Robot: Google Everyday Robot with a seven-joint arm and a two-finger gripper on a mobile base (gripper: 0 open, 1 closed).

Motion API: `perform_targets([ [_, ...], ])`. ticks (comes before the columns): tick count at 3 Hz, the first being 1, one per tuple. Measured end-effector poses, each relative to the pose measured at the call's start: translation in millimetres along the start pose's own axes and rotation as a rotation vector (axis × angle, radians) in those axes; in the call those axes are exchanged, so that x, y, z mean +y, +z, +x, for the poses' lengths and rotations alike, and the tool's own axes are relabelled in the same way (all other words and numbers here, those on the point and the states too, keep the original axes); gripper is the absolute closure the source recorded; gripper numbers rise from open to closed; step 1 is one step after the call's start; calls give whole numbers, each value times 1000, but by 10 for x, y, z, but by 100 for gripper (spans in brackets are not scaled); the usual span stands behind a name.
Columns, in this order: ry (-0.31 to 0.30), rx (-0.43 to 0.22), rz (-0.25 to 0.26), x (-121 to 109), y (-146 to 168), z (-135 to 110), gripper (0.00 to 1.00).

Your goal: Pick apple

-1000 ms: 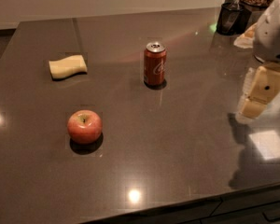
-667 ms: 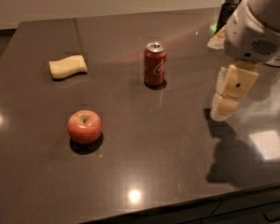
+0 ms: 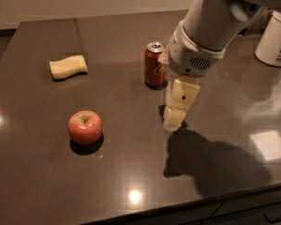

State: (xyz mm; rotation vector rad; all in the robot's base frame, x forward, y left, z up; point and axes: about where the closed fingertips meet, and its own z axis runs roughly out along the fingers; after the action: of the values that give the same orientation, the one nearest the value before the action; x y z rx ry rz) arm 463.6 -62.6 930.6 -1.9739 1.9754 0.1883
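Note:
The red apple (image 3: 85,126) with a yellowish blush and a stem dimple sits upright on the dark table (image 3: 131,172) at the front left. My gripper (image 3: 173,121) hangs from the arm near the table's middle, to the right of the apple and apart from it, with its cream fingertips low over the surface. It holds nothing that I can see.
A red soda can (image 3: 155,64) stands just behind and left of the gripper. A pale yellow sponge-like block (image 3: 68,66) lies at the back left. A white container (image 3: 275,39) stands at the back right. The table's front edge runs along the bottom.
The arm has swung left from the right edge toward the table's middle, bringing the gripper closer to the apple and the can. The apple, can and block have not moved.

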Motion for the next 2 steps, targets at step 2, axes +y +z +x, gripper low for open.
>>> perform_targets([
  [2, -133, -102, -26, 230, 625, -626, 0],
])
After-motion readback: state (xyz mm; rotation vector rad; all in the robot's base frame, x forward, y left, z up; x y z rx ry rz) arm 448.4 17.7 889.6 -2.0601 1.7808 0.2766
